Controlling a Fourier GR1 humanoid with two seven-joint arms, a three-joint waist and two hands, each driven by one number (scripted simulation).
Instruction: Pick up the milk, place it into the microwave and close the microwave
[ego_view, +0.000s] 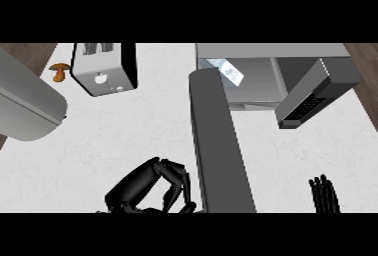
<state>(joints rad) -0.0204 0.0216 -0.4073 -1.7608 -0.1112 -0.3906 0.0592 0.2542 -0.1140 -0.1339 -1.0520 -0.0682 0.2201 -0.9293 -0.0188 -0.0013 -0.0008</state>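
Note:
The milk (230, 73), a white and blue carton, lies tilted inside the microwave (269, 52), at the left of its cavity. The microwave's door (221, 145) stands open, swung out toward me as a long grey slab seen edge-on. Its dark keypad panel (304, 107) faces out at the right. My left hand (144, 187) is low at the door's left side, near its free end, with fingers curled and nothing in them. My right hand (323, 195) shows at the lower right edge, fingers straight and pointing up, apart from the door.
A silver toaster (105, 67) stands at the back left with a small brown object (59, 71) beside it. A large grey rounded body (26, 102) fills the left edge. White counter (125, 130) lies between the toaster and my left hand.

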